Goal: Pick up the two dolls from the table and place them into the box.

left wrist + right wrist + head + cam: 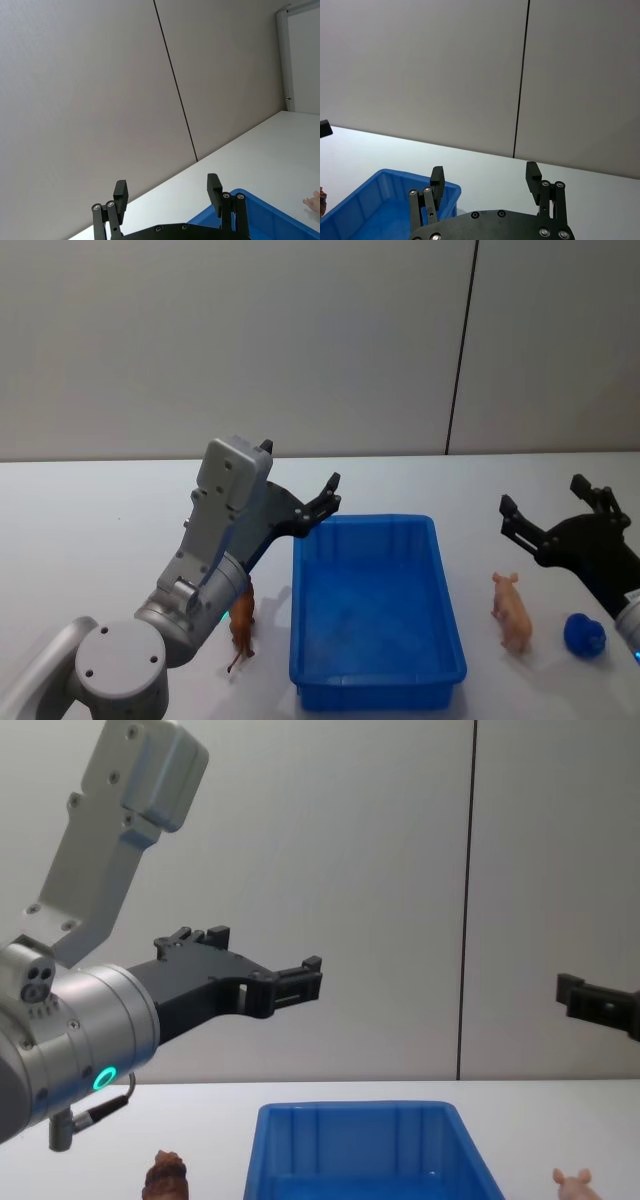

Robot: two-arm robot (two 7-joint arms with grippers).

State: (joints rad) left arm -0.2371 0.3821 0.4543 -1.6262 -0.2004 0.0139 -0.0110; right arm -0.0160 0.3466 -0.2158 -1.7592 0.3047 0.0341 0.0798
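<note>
The blue box (pixel 297 612) sits in the middle of the white table (pixel 100 530), and nothing lies in it. A dark brown doll (pixel 242 625) stands just off the box's left wall, partly behind my left arm. On the box's right side stands the pale pink doll (pixel 512 612). My left gripper (pixel 325 502) hovers open above the box's far left corner, well above the table (pixel 300 980). Held high, my right gripper (pixel 545 498) is open over the table beyond the pink doll. Both wrist views show bare, spread fingers (pixel 120 192) (pixel 532 174).
A small blue rounded object (pixel 584 635) lies on the table right of the pink doll, under my right arm. A grey wall with a dark vertical seam (pixel 460 350) stands behind the table. Bare tabletop stretches to the far left and behind the box.
</note>
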